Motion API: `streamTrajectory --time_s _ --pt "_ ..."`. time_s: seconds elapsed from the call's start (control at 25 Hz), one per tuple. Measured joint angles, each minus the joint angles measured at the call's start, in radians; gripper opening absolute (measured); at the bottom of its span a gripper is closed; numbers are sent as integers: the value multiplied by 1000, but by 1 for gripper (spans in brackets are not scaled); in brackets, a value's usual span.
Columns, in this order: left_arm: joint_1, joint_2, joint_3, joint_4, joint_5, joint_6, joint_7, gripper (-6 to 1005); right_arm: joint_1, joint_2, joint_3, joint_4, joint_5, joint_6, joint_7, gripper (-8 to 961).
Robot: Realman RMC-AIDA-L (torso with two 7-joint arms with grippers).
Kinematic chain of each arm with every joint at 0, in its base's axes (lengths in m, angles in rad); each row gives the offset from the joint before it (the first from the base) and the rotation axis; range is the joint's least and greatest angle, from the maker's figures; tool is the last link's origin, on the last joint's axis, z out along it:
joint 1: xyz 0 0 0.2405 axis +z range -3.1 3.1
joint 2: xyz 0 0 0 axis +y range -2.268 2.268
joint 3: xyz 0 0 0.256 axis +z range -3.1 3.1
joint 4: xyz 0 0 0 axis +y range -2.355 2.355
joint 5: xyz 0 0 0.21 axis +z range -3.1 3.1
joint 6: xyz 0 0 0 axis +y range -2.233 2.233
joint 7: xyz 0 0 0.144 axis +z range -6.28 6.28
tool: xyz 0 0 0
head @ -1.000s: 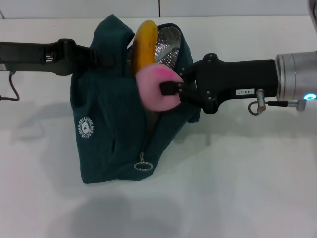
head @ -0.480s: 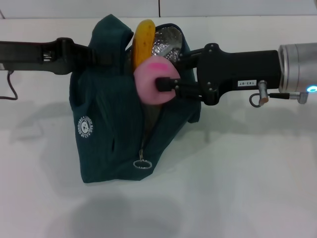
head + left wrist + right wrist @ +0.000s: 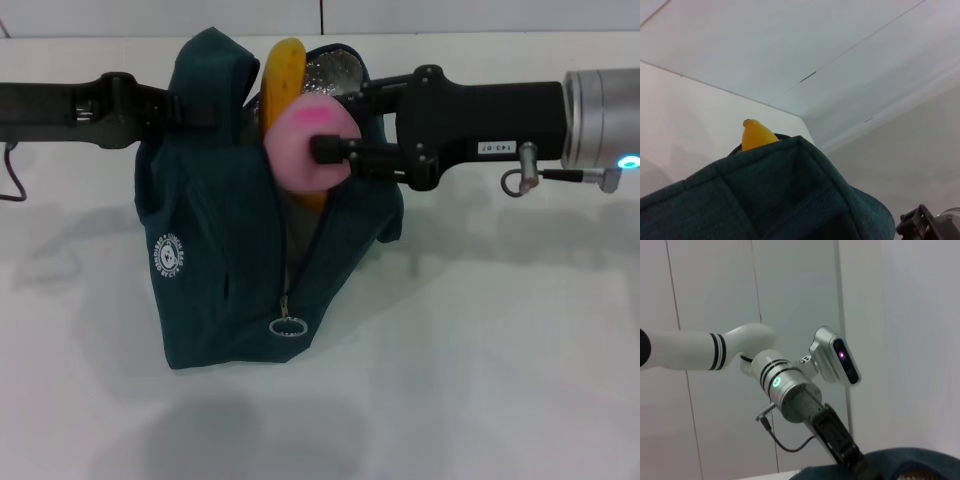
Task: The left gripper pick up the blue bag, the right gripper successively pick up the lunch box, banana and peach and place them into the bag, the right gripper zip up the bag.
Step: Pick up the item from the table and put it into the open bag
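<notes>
From the left of the head view, the left gripper reaches in level above the white table and is clamped on the upper left edge of the blue bag, which looks dark teal here and stands upright with its base on the table. A round white logo sits on the bag's near face, and the zipper pull ring hangs low at the bottom of the open zip seam. The mouth of the bag gapes, showing its silver lining, and the banana stands on end inside with its tip poking above the rim; the left wrist view shows that same yellow tip rising just over the bag's dark fabric edge. Just beside the banana, at the bag's opening, the pink peach is at the right gripper, whose fingers are part open at it from the right; the peach seems to touch the banana, though the overlap makes that hard to confirm. The lunch box cannot be made out inside the bag.
</notes>
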Motion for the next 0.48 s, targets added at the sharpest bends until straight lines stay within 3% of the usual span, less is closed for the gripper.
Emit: streamTrajectory --time_s 0.48 --pt "5 2 -12 -24 0 1 18 47 31 0 15 -17 4 40 -9 402"
